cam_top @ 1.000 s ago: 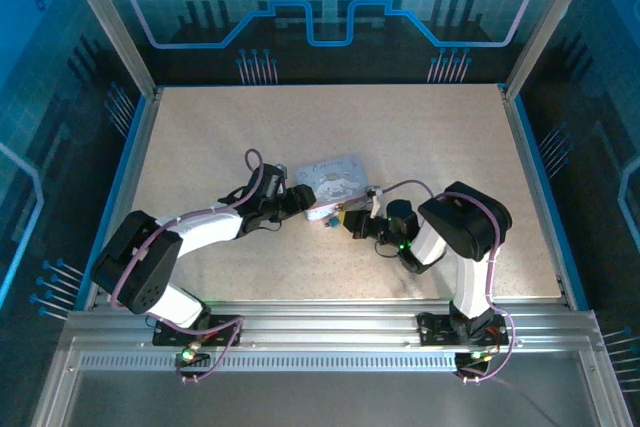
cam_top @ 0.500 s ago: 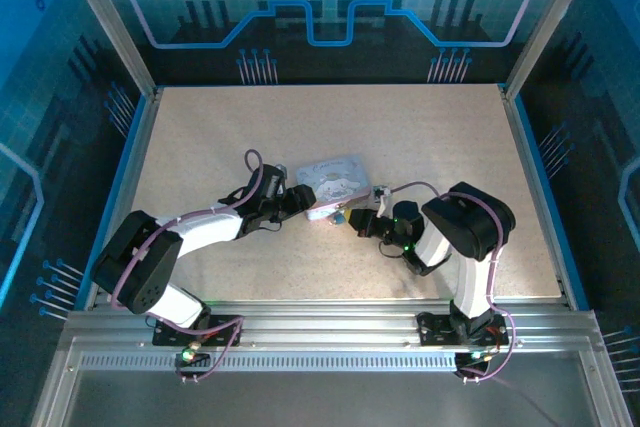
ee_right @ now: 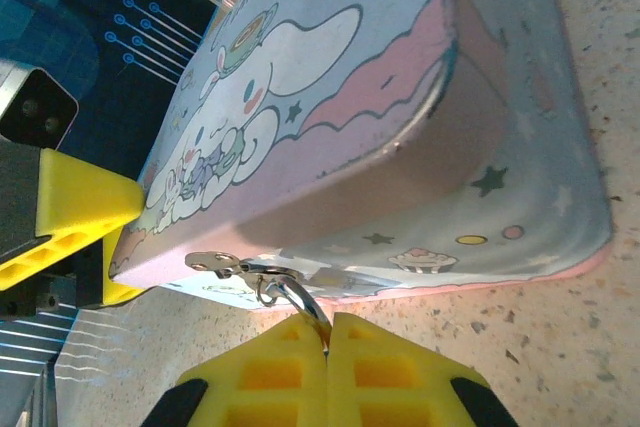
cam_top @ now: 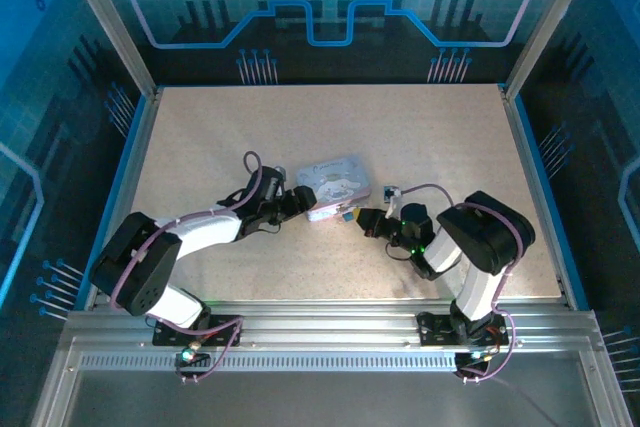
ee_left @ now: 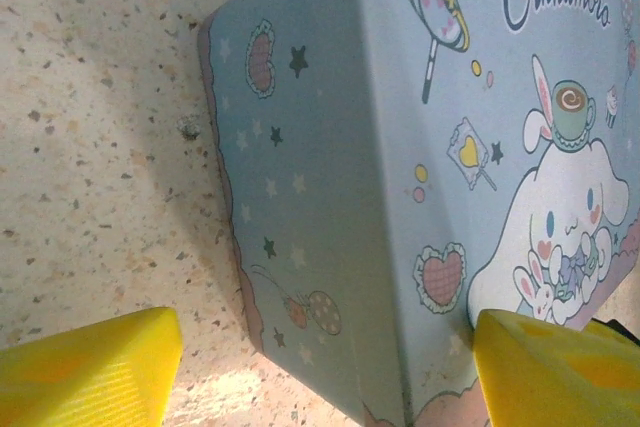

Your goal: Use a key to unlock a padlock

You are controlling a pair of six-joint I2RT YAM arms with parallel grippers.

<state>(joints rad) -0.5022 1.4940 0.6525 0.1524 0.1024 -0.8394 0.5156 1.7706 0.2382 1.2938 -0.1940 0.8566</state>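
Note:
The lavender cartoon tin box (cam_top: 335,180) lies mid-table. In the right wrist view, my right gripper (ee_right: 327,332) is shut on a thin silver loop (ee_right: 300,302) that hooks through the tin's small metal latch (ee_right: 215,264). The loop looks like the padlock's shackle, and the padlock's body is hidden behind the yellow pads. From above, the right gripper (cam_top: 358,217) sits at the tin's near edge. My left gripper (ee_left: 330,377) is open, its yellow fingers (ee_left: 90,367) straddling a corner of the tin (ee_left: 400,147) without touching it. The key is out of view.
The speckled tabletop (cam_top: 220,137) is walled by blue side rails (cam_top: 130,177) and a glass back panel. An aluminium rail (cam_top: 320,322) runs along the near edge by the arm bases. One left finger (ee_right: 80,212) shows beyond the tin in the right wrist view.
The right arm's elbow has swung to the right and its forearm has stretched out, while its gripper stays at the tin's near edge. The left arm has barely moved.

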